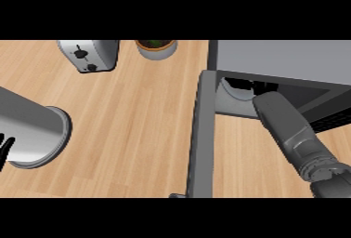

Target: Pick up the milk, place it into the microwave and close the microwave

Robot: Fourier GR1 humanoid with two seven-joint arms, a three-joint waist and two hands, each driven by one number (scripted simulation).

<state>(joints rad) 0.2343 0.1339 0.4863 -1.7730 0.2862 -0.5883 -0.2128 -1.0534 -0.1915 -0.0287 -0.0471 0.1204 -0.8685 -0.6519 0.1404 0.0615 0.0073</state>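
**Inspector A:** Status of the grey box-shaped microwave [281,58]?

**Inspector B:** Its grey door [203,135] stands swung out toward the viewer, seen edge-on. The robot's grey right forearm [291,130] reaches into the cavity. The right hand is hidden inside; only a dark shape shows at the opening, and I cannot tell whether its fingers are spread or holding anything.

**A:** And the milk?

**B:** Not positively identified. A pale rounded surface [237,90] shows just inside the microwave, left of the forearm, but that may be the turntable. Colour, shape and upright standing of the milk cannot be recorded.

**A:** Step in hand?

**B:** My judgement: placement inside the microwave. Done well, the carton should rest flat and well back from the door sill, then the arm should withdraw straight out, clear of the frame, before the door is pushed.

**A:** The other hand?

**B:** The black left hand [5,148] rests at the far left of the microwave, fingers straight, beside a brushed-steel cylindrical pot [34,132]. A silver toaster [89,53] and a potted plant [156,47] sit left of the microwave, uninvolved.
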